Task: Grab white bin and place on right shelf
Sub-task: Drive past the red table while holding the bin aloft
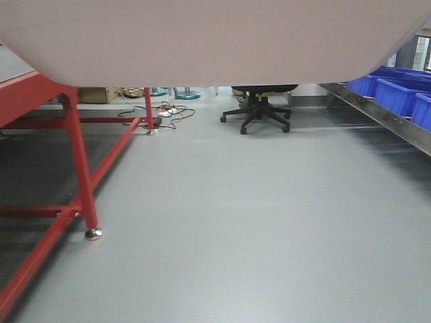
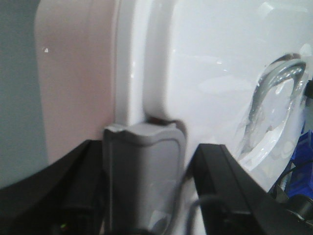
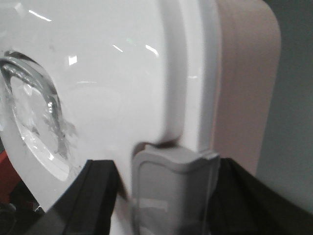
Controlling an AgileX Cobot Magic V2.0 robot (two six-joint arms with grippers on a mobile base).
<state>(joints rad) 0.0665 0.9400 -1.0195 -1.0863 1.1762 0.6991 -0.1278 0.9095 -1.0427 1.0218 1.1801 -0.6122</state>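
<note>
Exterior front-facing view: the white bin (image 1: 202, 40) hangs close to the lens, clear of the grey floor (image 1: 236, 235), and its pale underside fills the whole top of the picture. Nothing of its contents shows. On the right, the right shelf (image 1: 377, 111) runs away behind its shiny steel rail and carries a row of blue bins (image 1: 397, 94); what lies in them cannot be seen from this angle. On the left stands a red-legged surface (image 1: 81, 168). At the far end are a black office chair (image 1: 259, 111) and a tangle of cables (image 1: 165, 111).

In the left wrist view the left gripper (image 2: 149, 147) meets one end of the bin's glossy lid, and its two black jaws stand either side of a grey latch (image 2: 142, 186). The recessed handle (image 2: 274, 98) lies beyond. Whether the jaws pinch the latch or merely flank it cannot be told.

The right wrist view mirrors this. The right gripper (image 3: 164, 164) straddles a second grey latch (image 3: 171, 191) at the opposite end, and its grip is likewise unclear.
</note>
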